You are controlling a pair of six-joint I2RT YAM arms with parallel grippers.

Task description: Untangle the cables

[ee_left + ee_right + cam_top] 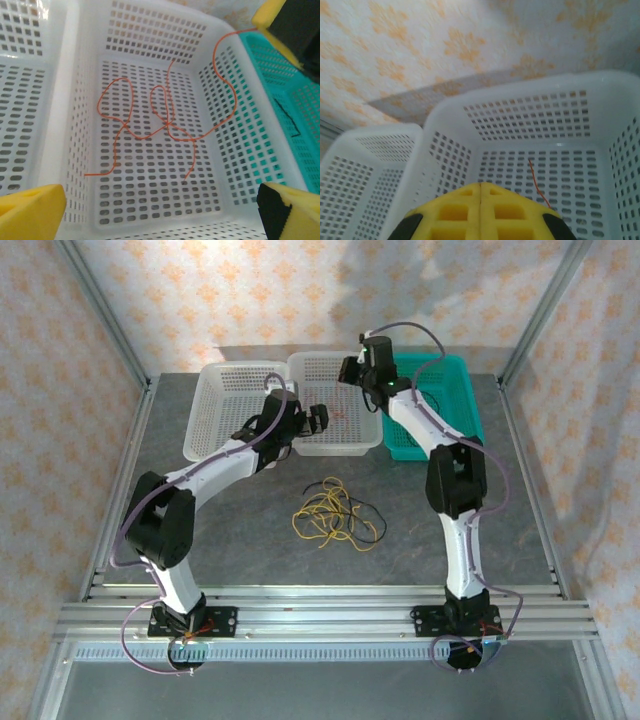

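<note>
while the yellow and black cables [335, 515] lie tangled on the grey table [250, 552] in front of the baskets, the left gripper [318, 419] hangs wide open, holding nothing, over the middle white basket [345, 449]. red cable [165, 125] sprawls inside it. right gripper [481, 199], jaws pressed together, pinches its end.

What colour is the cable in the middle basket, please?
The cable is reddish-orange, shown best in the left wrist view.

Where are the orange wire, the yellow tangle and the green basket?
orange wire [167, 123]: left wrist view, where its loops cross.
yellow tangle [325, 512]: top external view, middle of the loops.
green basket [463, 405]: top external view, its right wall.
</note>
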